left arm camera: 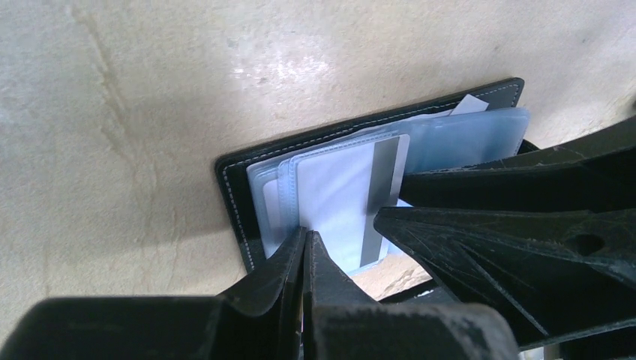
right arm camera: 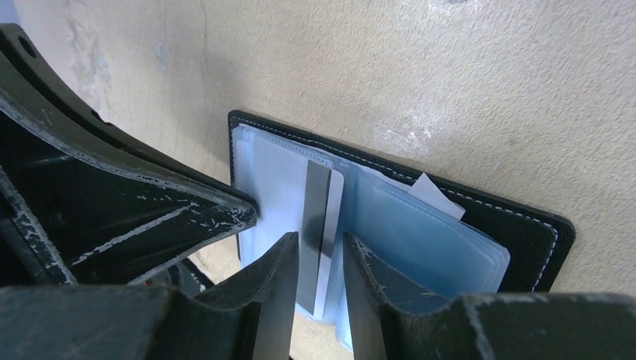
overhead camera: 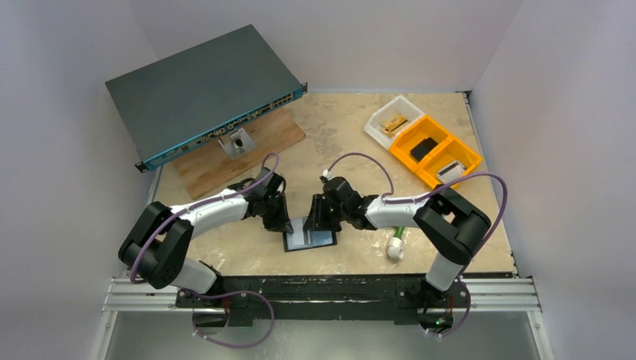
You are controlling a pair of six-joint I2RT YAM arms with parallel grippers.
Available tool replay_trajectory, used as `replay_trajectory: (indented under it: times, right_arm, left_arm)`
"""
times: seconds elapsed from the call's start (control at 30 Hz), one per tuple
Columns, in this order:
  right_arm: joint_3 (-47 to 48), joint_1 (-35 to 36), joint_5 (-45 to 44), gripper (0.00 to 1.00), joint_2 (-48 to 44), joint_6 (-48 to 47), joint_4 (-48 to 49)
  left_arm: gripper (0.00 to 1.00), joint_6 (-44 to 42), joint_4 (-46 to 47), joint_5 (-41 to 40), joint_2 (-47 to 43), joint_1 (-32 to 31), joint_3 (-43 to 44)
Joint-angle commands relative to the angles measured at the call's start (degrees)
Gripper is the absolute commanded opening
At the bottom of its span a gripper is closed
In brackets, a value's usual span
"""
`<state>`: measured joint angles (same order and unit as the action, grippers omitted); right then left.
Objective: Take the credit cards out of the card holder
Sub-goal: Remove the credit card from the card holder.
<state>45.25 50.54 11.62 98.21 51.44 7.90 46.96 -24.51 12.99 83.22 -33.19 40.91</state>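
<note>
Evidently the first card is being worked out; the holder (left arm camera: 234,184) lies open on the table (overhead camera: 352,135) between the arms, a striped card (right arm camera: 319,202) jutting from its clear sleeve (right arm camera: 420,225); the left gripper (left arm camera: 304,246) is pressed together at the sleeve's near edge, seemingly pinning it; the right gripper (right arm camera: 321,244) stands slightly spread over the stripe, gripping nothing that I can tell; next, I judge: nip the card's free edge, draw it straight out.

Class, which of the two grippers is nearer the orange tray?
Right. The right gripper sits at the card holder's right side, toward the orange tray. The left gripper is at its left side, farther away.
</note>
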Motion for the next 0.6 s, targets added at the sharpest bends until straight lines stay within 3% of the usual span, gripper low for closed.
replay_trajectory:
  times: [0.0,0.4,0.57]
  right_arm:
    - [-2.3,-1.3,4.5,0.29,2.3,1.4,4.1]
    - [-7.1,-5.3,9.8,0.29,1.7,3.6,10.7]
    - [-10.9,-8.0,14.5,0.29,1.5,5.9,18.0]
  left_arm:
    - [0.0,0.3,1.1,-2.2,3.0,-2.0,-1.0]
    - [0.0,2.0,1.3,-3.2,6.0,-3.2,-0.2]
    - [0.0,2.4,0.2,-4.7,6.6,-3.2,-0.3]
